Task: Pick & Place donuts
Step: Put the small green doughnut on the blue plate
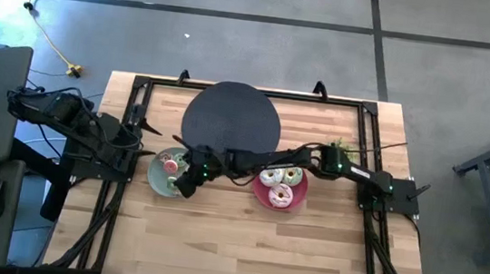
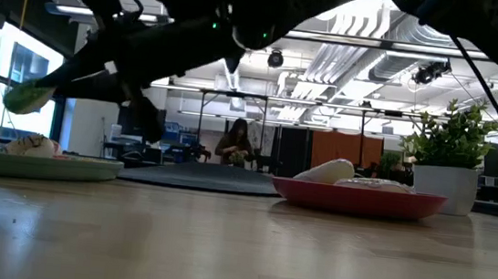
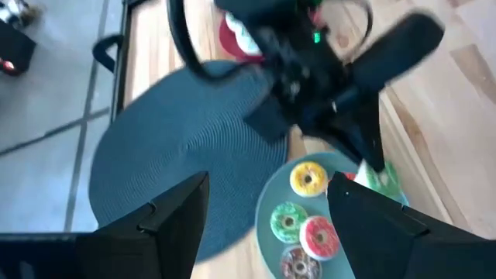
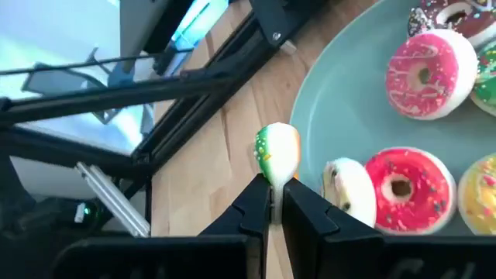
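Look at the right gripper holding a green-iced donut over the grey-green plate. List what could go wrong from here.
1. The right gripper pinches the green-iced donut only by its edge, so it might slip out early.
2. The donut hangs near the grey-green plate's rim; dropped here, it could land on the table or roll off.
3. The plate already holds several donuts, such as the red one, so a drop further in may knock them.

This is a big lab or workshop room. Bare pipes (image 2: 394, 57) and lights hang under the ceiling. Past the wooden worktop (image 2: 238, 248) stands a person (image 2: 236, 144). The floor (image 1: 238, 27) around it is grey concrete.
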Controlling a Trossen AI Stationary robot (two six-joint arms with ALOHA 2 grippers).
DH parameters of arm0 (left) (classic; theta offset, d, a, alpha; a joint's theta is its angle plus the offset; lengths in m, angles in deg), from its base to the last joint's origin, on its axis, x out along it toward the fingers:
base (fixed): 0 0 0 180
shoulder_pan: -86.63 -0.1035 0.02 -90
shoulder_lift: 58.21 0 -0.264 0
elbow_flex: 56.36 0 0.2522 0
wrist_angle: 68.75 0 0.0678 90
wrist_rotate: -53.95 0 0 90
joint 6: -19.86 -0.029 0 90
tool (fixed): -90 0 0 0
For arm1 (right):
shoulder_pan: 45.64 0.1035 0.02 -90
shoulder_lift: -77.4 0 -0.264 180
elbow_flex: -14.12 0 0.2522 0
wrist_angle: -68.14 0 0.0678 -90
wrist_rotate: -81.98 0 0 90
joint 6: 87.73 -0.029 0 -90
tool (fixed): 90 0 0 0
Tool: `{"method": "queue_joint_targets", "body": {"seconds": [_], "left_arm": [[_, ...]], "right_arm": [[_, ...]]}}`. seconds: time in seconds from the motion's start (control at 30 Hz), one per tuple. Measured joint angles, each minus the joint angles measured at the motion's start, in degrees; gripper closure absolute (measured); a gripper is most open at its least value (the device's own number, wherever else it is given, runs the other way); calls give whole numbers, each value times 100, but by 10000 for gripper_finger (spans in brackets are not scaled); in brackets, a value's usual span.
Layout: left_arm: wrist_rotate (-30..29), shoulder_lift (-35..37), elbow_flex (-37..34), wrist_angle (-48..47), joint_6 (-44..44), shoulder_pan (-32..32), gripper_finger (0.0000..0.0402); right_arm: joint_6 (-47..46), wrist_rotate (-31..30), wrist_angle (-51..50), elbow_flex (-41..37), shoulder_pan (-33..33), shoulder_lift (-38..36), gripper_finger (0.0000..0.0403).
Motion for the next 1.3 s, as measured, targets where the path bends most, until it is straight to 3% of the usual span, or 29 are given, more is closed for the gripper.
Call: {"method": "queue_joint_targets", "body": {"seconds": [0.17, 0.43, 1.0, 1.3], "left_arm": [[2, -114, 65, 85, -192, 0, 147], [20, -403, 65, -91, -235, 0, 147], [175, -580, 63, -189, -128, 0, 147], [335, -654, -61, -459, 145, 0, 147]], "right_arm": [[-285, -325, 436, 21, -52, 194, 382], [-901, -286, 920, 13, -213, 520, 373], [-259, -844, 986, 13, -79, 600, 235], [105, -838, 744, 13, -95, 600, 222]]}}
